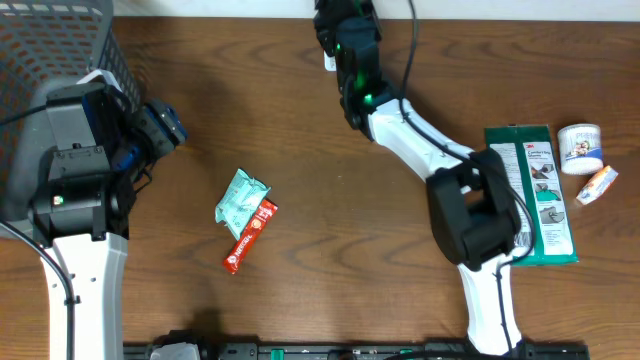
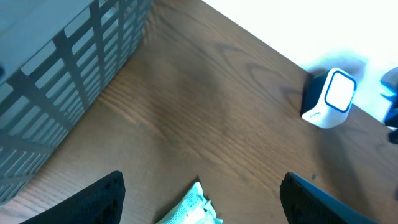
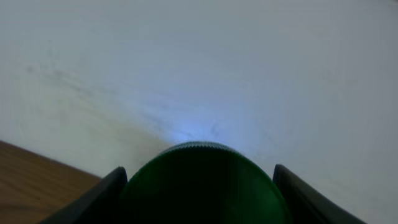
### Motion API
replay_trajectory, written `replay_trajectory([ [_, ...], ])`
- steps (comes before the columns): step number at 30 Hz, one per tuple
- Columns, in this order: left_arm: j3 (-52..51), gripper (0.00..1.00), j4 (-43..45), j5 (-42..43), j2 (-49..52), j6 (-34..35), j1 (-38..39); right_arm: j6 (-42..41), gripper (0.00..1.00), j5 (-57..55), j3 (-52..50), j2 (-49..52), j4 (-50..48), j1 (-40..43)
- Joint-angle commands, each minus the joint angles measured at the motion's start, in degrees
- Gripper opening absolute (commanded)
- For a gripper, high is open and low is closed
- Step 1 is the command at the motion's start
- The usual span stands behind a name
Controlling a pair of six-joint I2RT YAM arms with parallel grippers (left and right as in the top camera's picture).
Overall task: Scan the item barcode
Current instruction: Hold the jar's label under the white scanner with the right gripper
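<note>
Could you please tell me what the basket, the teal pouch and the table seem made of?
Basket: grey lattice, matte; likely plastic or coated metal. Teal pouch: creased, shiny film, probably plastic. Table: brown wood grain, satin; solid wood or laminate, unclear.

I see a grey mesh basket (image 1: 40, 40) at the worktop's (image 1: 330, 200) upper left; far right, a flat green pack (image 1: 550, 210), white tub (image 1: 580, 147), small tube (image 1: 597, 186).
</note>
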State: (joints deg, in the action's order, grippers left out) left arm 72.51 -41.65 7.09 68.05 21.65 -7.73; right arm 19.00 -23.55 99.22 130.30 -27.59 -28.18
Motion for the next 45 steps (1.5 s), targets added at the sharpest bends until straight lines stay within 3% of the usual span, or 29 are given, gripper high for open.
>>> replay_trajectory([
  [1, 0.11, 0.81, 0.07, -0.72, 0.04, 0.09, -0.24, 9.79, 0.01, 0.13, 0.79, 2.47, -5.03, 0.02],
  [5, 0.11, 0.81, 0.07, -0.72, 0.04, 0.09, -0.24, 16.5, 0.01, 3.78, 0.79, 4.76, -6.95, 0.02],
  [15, 0.11, 0.82, 0.07, -0.72, 0.04, 0.09, -0.24, 16.59, 0.01, 7.54, 0.79, 6.14, -6.99, 0.02],
  [32, 0.11, 0.81, 0.07, -0.72, 0.07, 0.09, -0.24, 16.83, 0.01, 7.32, 0.85, 12.11, -17.22, 1.9],
  [40, 0.11, 0.81, 0.07, -0.72, 0.04, 0.09, -0.24, 8.7, 0.01, 4.35, 0.83, 11.17, -24.57, 1.73],
  [45, 0.11, 0.81, 0.07, -0.72, 0.04, 0.09, -0.24, 3.21, 0.01, 4.61, 0.83, 3.96, -16.28, 0.96],
])
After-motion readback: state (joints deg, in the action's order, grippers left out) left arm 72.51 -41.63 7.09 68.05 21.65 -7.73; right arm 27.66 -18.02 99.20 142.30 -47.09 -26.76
